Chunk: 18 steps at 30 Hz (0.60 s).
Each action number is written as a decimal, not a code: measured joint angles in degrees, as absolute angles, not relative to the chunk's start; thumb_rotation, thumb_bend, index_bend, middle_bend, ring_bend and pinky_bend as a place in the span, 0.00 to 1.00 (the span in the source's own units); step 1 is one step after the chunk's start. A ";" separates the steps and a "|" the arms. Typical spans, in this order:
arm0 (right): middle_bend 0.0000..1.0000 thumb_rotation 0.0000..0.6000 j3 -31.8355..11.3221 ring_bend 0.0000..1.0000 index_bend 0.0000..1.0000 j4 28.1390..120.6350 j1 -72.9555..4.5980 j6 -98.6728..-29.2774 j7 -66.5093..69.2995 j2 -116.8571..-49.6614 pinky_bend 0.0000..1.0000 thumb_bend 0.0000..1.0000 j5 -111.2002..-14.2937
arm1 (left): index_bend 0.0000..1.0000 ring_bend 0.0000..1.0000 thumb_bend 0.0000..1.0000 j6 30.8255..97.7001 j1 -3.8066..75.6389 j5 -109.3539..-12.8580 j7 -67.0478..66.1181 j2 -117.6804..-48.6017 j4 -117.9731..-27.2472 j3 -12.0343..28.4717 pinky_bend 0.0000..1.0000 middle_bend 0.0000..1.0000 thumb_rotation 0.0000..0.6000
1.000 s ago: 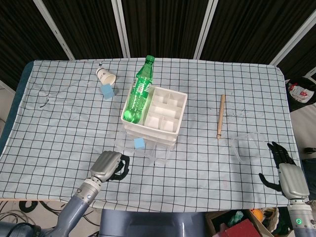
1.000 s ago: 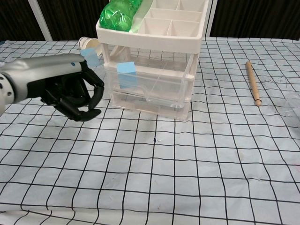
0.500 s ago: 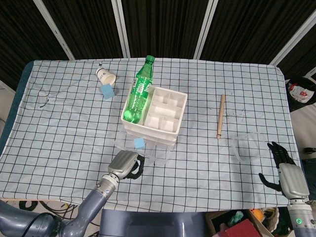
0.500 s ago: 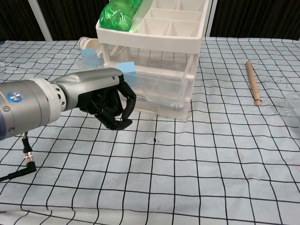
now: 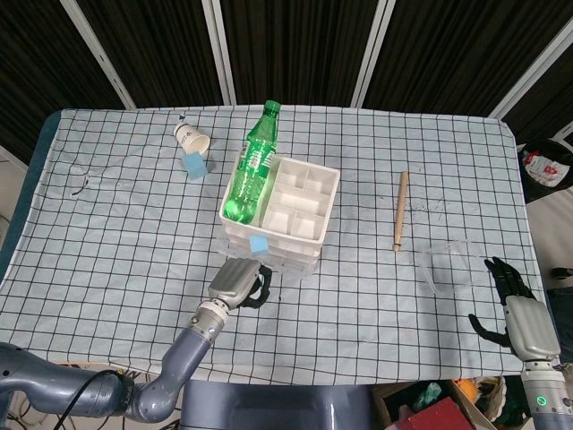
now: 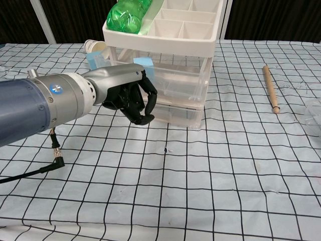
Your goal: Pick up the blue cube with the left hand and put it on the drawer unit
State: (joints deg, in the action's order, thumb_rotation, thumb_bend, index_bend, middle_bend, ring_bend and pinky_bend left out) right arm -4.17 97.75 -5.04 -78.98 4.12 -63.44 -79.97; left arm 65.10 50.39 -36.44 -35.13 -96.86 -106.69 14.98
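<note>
Pale blue cube (image 6: 144,62) sits in the clear drawer of the drawer unit (image 6: 165,95), at twelve o'clock from my curled, empty left hand (image 6: 131,96), which partly hides it.

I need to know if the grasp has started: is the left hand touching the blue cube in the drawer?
Cannot tell. In the chest view the left hand overlaps the blue cube just below it, and the head view shows them close, but neither shows plain contact or a gap.
</note>
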 measured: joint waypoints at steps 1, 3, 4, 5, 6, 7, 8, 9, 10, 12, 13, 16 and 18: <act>0.00 1.00 -4.18 0.01 0.00 97.74 -5.05 -78.97 4.14 -63.44 0.19 0.26 -79.95 | 0.65 0.99 0.43 65.09 50.56 -36.28 -35.15 -97.01 -106.41 15.13 0.97 1.00 1.00; 0.00 1.00 -4.20 0.01 0.00 97.73 -5.06 -78.96 4.23 -63.43 0.19 0.26 -79.96 | 0.65 0.99 0.43 65.13 51.04 -35.79 -35.23 -97.45 -105.49 15.62 0.97 1.00 1.00; 0.00 1.00 -4.20 0.01 0.00 97.73 -5.06 -78.95 4.26 -63.42 0.19 0.26 -79.96 | 0.65 0.99 0.43 65.15 51.22 -35.55 -35.24 -97.62 -105.08 15.84 0.97 1.00 1.00; 0.00 1.00 -4.20 0.01 0.00 97.75 -5.06 -78.94 4.33 -63.41 0.19 0.26 -79.96 | 0.65 0.99 0.43 65.16 51.41 -35.26 -35.25 -97.79 -104.63 16.08 0.97 1.00 1.00; 0.00 1.00 -4.20 0.01 0.00 97.78 -5.06 -78.93 4.40 -63.40 0.19 0.26 -79.95 | 0.65 0.99 0.43 65.16 51.67 -34.85 -35.26 -98.00 -104.01 16.39 0.97 1.00 1.00; 0.00 1.00 -4.20 0.01 0.00 97.80 -5.06 -78.92 4.46 -63.38 0.19 0.26 -79.96 | 0.65 0.99 0.43 65.15 51.88 -34.53 -35.28 -98.13 -103.54 16.61 0.97 1.00 1.00; 0.00 1.00 -4.20 0.01 0.00 97.80 -5.06 -78.92 4.47 -63.37 0.19 0.26 -79.97 | 0.65 0.99 0.43 65.11 52.09 -34.17 -35.34 -98.25 -103.09 16.81 0.97 1.00 1.00; 0.00 1.00 -4.20 0.01 0.00 97.79 -5.06 -78.90 4.49 -63.36 0.19 0.26 -79.95 | 0.64 0.99 0.43 65.06 52.37 -33.61 -35.43 -98.41 -102.52 17.08 0.97 1.00 1.00; 0.00 1.00 -4.21 0.01 0.00 97.79 -5.07 -78.87 4.49 -63.37 0.19 0.26 -79.91 | 0.64 0.99 0.43 65.02 52.61 -33.19 -35.52 -98.53 -102.10 17.28 0.97 1.00 1.00; 0.00 1.00 -4.22 0.01 0.00 97.83 -5.09 -78.77 4.54 -63.37 0.19 0.26 -79.80 | 0.64 0.99 0.43 64.90 53.14 -32.30 -35.76 -98.84 -101.12 17.69 0.97 1.00 1.00; 0.00 1.00 -4.23 0.01 0.00 97.85 -5.09 -78.78 4.54 -63.36 0.19 0.26 -79.79 | 0.64 0.99 0.43 64.83 53.35 -31.86 -35.83 -98.98 -100.69 17.87 0.97 1.00 1.00; 0.00 1.00 -4.28 0.01 0.00 97.82 -5.07 -78.90 4.47 -63.38 0.19 0.26 -79.79 | 0.63 0.99 0.43 64.63 54.17 -30.33 -36.27 -99.47 -99.36 18.45 0.97 1.00 1.00; 0.00 1.00 -4.28 0.01 0.00 97.79 -5.07 -78.90 4.46 -63.40 0.19 0.26 -79.77 | 0.63 0.99 0.43 64.61 54.68 -29.78 -36.54 -99.80 -98.57 18.88 0.97 1.00 1.00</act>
State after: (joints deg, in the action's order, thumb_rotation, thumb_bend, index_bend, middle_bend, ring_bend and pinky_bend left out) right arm -4.28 97.79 -5.07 -78.90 4.46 -63.40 -79.77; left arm 64.61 54.68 -29.78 -36.54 -99.80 -98.57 18.88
